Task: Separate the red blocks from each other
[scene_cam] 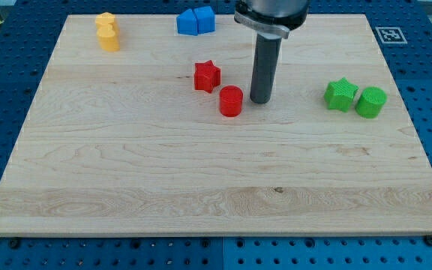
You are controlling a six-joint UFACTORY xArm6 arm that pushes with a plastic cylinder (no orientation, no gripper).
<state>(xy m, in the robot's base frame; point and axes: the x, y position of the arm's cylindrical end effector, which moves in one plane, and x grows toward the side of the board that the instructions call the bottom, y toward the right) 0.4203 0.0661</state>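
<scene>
A red star block [207, 76] lies on the wooden board [201, 172], up and to the left of a red round block [231, 100]. A small gap shows between the two. My tip [259, 100] stands just to the right of the red round block, close to it but apart. The rod rises toward the view's top.
Two yellow blocks [107, 31] sit together at the top left. Two blue blocks [195, 21] sit together at the top middle. A green star block [340, 95] and a green round block [370, 102] sit side by side at the right.
</scene>
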